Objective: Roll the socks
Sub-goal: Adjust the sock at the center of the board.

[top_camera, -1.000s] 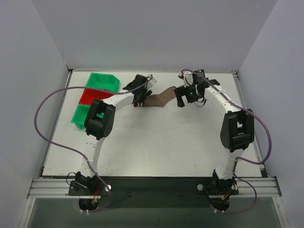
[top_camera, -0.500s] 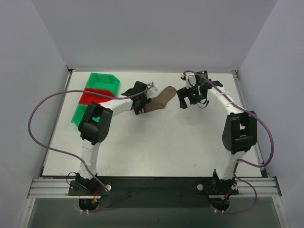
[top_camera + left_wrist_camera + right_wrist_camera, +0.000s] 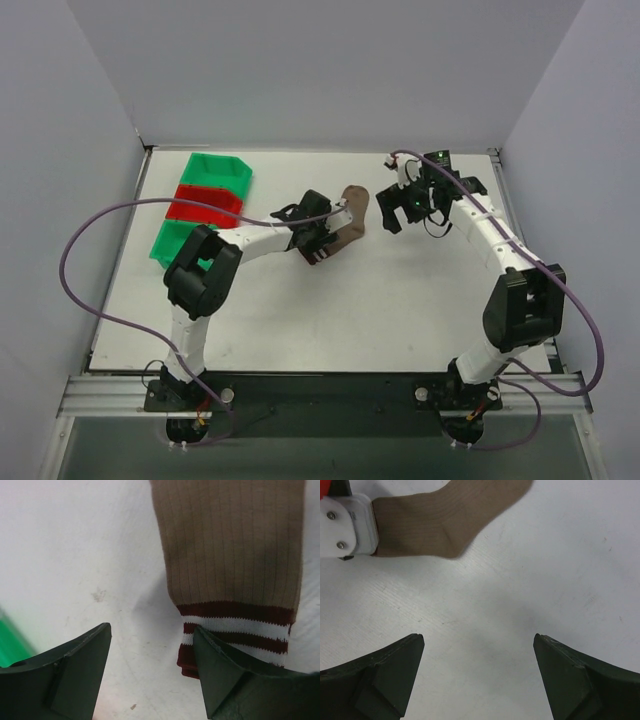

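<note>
Robot arms are flanking a tan-brown sock (image 3: 349,210) that is lying flat on the white worktop (image 3: 350,310), around the middle and toward the far side. Its toe is pointing far-right and its maroon, white-striped cuff near-left. The left gripper (image 3: 318,240) is hanging over the cuff end with its fingers (image 3: 75,670) standing spread and pinching nothing. In the left wrist view the cuff of the sock (image 3: 230,545) is partly hidden behind one finger, while mostly bare worktop is showing in the gap of the left gripper (image 3: 150,635). Whether that finger is touching the knit cannot be told. The right gripper (image 3: 393,213) is hovering just right of the toe, fingers spread wide over bare worktop (image 3: 520,580), with the sock (image 3: 450,515) apart from them. Three bins, green (image 3: 218,170), red (image 3: 205,203) and green (image 3: 168,242), are sitting at the far left.
</note>
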Robot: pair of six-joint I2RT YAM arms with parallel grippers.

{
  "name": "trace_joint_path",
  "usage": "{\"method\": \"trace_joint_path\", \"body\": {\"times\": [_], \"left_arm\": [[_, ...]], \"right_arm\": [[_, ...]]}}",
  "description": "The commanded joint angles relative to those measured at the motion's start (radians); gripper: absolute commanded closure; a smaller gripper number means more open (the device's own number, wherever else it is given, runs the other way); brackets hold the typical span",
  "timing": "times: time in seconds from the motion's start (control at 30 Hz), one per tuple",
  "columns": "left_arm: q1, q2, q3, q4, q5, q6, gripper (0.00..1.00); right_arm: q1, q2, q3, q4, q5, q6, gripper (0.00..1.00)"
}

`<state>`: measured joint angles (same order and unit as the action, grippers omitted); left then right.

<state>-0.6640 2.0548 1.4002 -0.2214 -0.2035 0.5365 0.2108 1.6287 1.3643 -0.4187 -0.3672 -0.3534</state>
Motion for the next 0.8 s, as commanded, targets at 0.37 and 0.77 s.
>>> {"method": "trace_joint_path", "body": {"times": [0.37,0.77], "left_arm": [[-0.132,0.030,0.106,-0.504,0.309,-0.067,0.21],[-0.076,-0.137,0.102,-0.325,0.444,-0.167,0.14]], "right_arm": [[-0.086,-0.151,-0.022,-0.046,-0.022,0.008,0.00],[-0.077,-0.145,-0.080,-0.040,-0.041,0.001,0.00]]}}
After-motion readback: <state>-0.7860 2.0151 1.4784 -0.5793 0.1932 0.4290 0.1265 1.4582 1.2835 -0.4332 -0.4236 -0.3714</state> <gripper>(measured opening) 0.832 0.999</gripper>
